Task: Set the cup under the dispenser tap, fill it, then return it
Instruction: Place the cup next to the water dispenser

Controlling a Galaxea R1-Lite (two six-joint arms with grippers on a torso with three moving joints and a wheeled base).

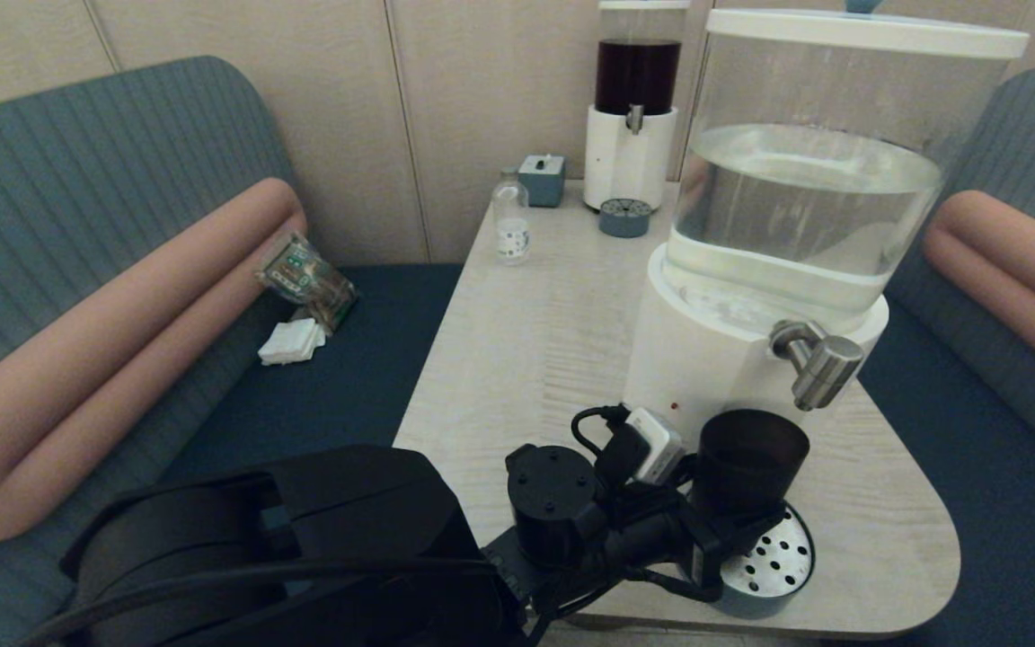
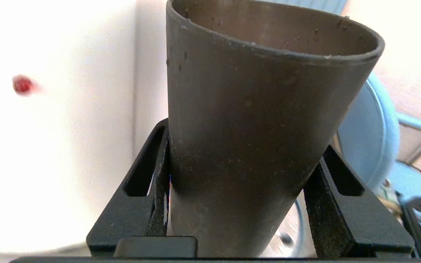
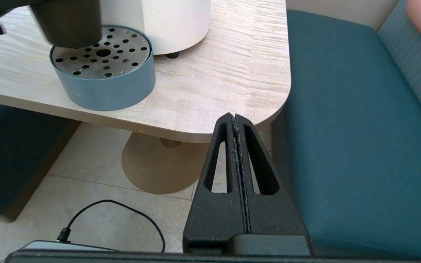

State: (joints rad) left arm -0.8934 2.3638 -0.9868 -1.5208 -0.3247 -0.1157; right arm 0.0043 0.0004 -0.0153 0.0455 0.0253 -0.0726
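Observation:
The dark smoky cup (image 1: 747,458) is upright with my left gripper (image 1: 733,526) shut on its lower wall. In the left wrist view the cup (image 2: 254,128) fills the space between both black fingers (image 2: 159,160). It is over the back-left part of the round perforated drip tray (image 1: 778,557), in front of the big dispenser's white base (image 1: 697,359). The brushed-steel tap (image 1: 818,359) juts out just above and right of the cup's rim. From the right wrist the cup (image 3: 68,22) shows low over the tray (image 3: 102,69); whether they touch is unclear. My right gripper (image 3: 235,117) is shut and empty, below the table's front right corner.
The big clear tank (image 1: 805,198) holds water. At the back stand a slimmer dark-liquid dispenser (image 1: 634,108), its small tray (image 1: 624,217), a small clear bottle (image 1: 510,229) and a grey box (image 1: 542,178). Blue benches flank the table (image 1: 526,341); packets (image 1: 306,279) lie on the left one.

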